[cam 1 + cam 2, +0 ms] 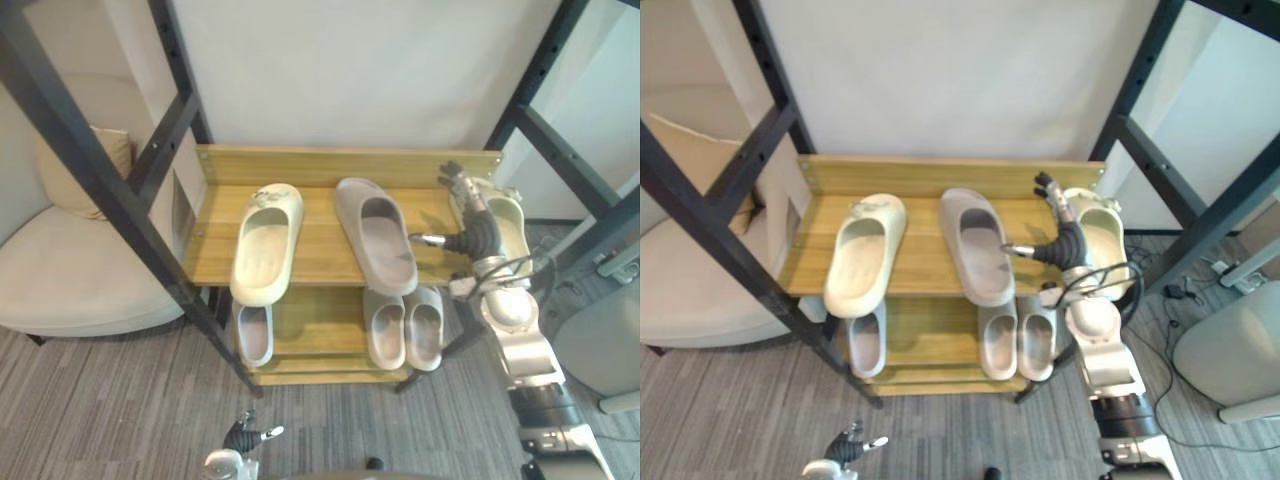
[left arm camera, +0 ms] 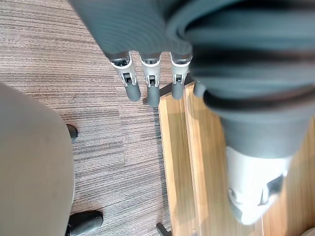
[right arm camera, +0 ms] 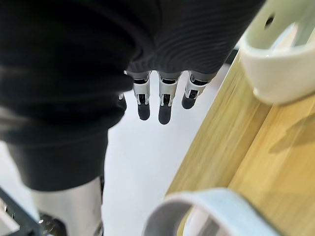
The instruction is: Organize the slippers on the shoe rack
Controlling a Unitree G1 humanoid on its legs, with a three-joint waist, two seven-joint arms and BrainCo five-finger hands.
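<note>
On the rack's wooden top shelf [image 1: 320, 250] lie a cream slipper [image 1: 266, 243] at the left, a grey slipper [image 1: 377, 235] in the middle and another cream slipper [image 1: 508, 222] at the right end. My right hand [image 1: 470, 215] hovers open between the grey slipper and the right cream one, fingers [image 3: 162, 103] straight and thumb pointing at the grey slipper. It holds nothing. The lower shelf carries one pale slipper [image 1: 254, 333] at the left and a pale pair [image 1: 404, 328] to the right. My left hand [image 1: 240, 438] hangs open low over the carpet.
Black metal frame posts [image 1: 110, 190] cross in front of the rack on both sides. A beige armchair [image 1: 70, 270] with a cushion stands left of it. A grey bin [image 1: 610, 340] sits at the right on the striped carpet.
</note>
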